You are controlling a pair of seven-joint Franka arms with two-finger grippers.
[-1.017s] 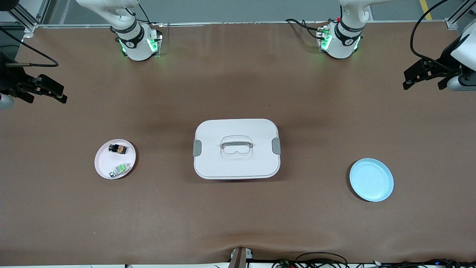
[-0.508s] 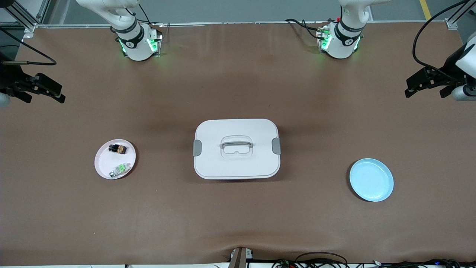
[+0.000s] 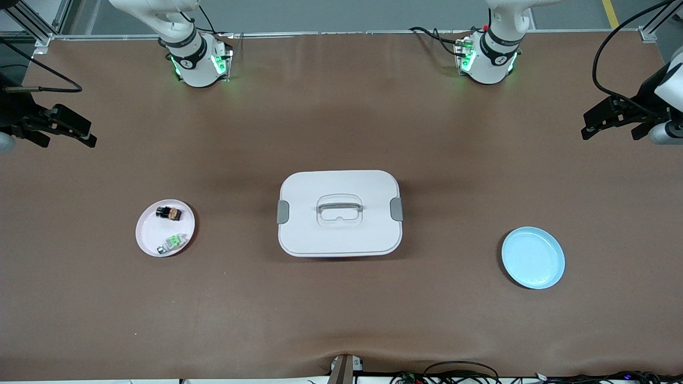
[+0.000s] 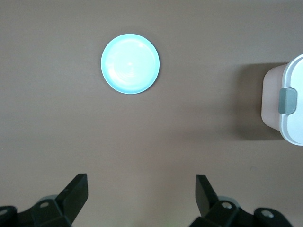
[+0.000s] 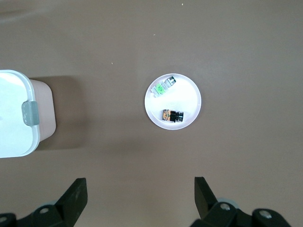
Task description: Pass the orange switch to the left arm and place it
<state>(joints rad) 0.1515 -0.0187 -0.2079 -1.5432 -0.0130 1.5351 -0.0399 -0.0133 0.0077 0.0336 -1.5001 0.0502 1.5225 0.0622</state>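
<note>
Orange-faced and tiny, the orange switch (image 3: 168, 213) is seen on the pink plate (image 3: 149, 234), beside the green-and-white component (image 3: 173, 243); it is judged light and rigid, best pinched across its black sides; the right gripper (image 3: 56, 128) and left gripper (image 3: 613, 114) are held wide apart-fingered, empty, over the counter (image 3: 341, 320) ends.

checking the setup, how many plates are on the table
2. The pink plate, holding two small components, sits toward the right arm's end; the blue plate, bare, toward the left arm's end. The box stands between them.

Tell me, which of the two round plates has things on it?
The pink plate, toward the right arm's end of the table: it carries the orange switch and a green-and-white component. The blue plate is bare.
</note>
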